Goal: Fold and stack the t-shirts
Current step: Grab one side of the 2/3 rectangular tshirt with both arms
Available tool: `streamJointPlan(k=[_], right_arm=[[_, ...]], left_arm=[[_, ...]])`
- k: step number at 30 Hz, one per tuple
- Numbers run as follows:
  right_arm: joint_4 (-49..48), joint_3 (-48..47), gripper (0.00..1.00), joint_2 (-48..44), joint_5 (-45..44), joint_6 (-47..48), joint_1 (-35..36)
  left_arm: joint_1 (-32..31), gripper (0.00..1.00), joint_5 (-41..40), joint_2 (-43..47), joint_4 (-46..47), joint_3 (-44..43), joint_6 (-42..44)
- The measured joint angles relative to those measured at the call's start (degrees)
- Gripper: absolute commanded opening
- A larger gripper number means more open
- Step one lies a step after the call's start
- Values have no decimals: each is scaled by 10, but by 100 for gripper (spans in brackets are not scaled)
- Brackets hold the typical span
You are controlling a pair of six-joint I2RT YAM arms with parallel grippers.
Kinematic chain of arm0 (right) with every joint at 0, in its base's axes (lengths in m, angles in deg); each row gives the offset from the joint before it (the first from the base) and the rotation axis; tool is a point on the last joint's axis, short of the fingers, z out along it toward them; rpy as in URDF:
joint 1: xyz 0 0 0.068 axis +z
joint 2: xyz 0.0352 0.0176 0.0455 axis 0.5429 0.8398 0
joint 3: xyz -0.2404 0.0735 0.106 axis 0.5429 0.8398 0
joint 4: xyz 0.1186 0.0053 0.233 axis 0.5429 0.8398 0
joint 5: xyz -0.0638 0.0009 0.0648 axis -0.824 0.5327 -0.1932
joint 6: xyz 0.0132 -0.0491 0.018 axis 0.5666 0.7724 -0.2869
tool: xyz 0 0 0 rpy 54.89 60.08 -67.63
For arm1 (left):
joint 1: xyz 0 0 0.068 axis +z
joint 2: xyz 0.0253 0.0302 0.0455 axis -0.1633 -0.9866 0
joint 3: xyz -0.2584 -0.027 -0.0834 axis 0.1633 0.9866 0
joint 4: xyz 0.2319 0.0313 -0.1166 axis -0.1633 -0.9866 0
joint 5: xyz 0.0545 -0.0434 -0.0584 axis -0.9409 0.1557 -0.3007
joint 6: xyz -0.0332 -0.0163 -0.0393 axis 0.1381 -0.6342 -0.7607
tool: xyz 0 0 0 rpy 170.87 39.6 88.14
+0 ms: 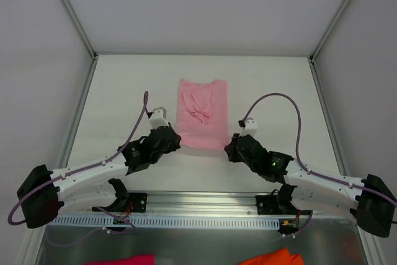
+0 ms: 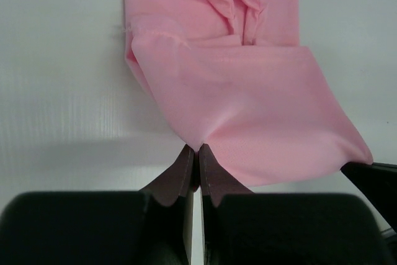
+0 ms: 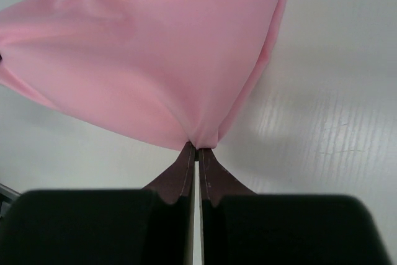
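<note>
Lying centre-frame on the white surface [image 1: 124,91], seen from above: pink t-shirt [image 1: 201,113], folded into a narrow strip and bunching into creases in its upper half. Pinching the strip's lower left corner: left gripper [image 1: 178,142], jaws pressed together on the cloth. Pinching the lower right corner: right gripper [image 1: 227,147], likewise closed on fabric. In both wrist views, cloth drawing into a small peak at each pinch and spreading toward the top of the frame.

The pink shirt [image 1: 201,113] lies flat beyond the jaws, folded to a narrow rectangle and creased at its middle. Its near edge is lifted, one corner pinched in the left gripper [image 2: 198,148], the other in the right gripper [image 3: 196,147].
</note>
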Motion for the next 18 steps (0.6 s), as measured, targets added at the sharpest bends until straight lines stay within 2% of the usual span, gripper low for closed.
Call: streamJointPlan(k=[10, 18], right_arm=[[39, -103, 1, 63, -50, 45, -4], [49, -174, 1, 117, -51, 76, -16]], left_arm=[[2, 0, -38, -102, -13, -75, 28], [36, 0, -41, -126, -13, -89, 50]])
